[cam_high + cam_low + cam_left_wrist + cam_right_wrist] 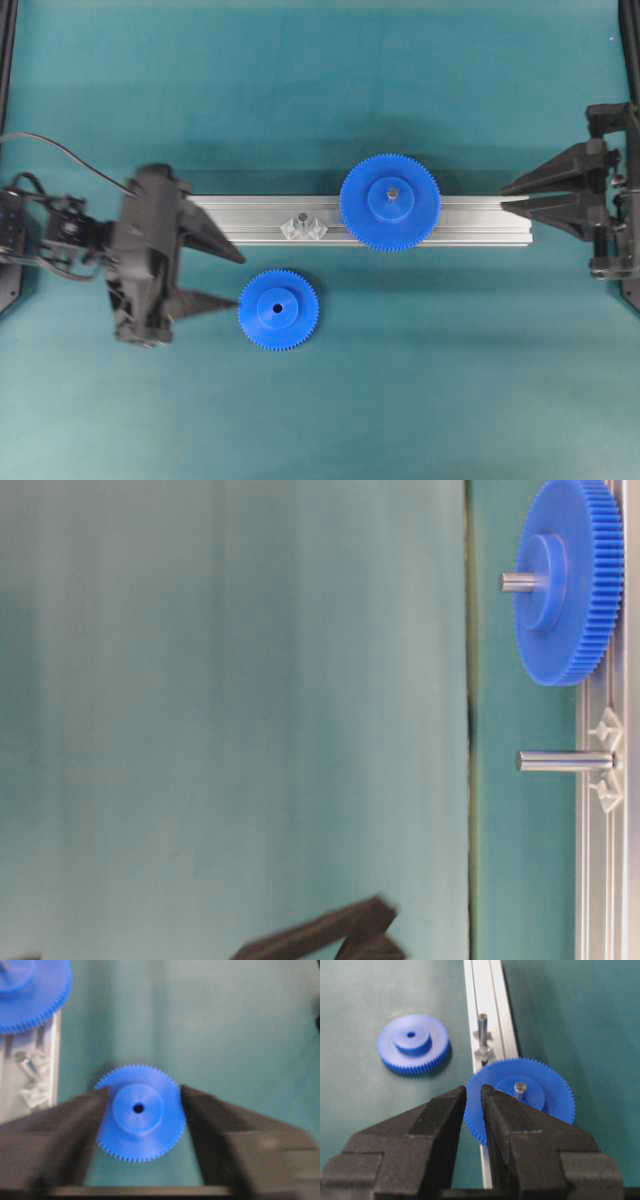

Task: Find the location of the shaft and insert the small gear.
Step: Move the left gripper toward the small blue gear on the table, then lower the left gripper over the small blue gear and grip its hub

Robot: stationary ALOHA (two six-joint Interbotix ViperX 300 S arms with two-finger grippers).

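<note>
The small gear (pixel 278 310), blue with a raised hub and a small centre hole, lies flat on the teal table in front of the rail. My left gripper (pixel 239 279) is open at the gear's left edge. In the left wrist view, its blurred fingers (pixel 80 1120) stand either side of the small gear (pixel 140 1120), a little above it. The shaft (pixel 302 222), a thin grey pin on a pale faceted base, stands bare on the rail and also shows in the right wrist view (pixel 482 1024). My right gripper (pixel 507 196) is slightly open and empty at the rail's right end.
A silver aluminium rail (pixel 470 222) runs left to right across the table. The larger blue gear (pixel 389 202) sits on its own pin to the right of the shaft. Black frame posts (pixel 630 60) stand at both side edges.
</note>
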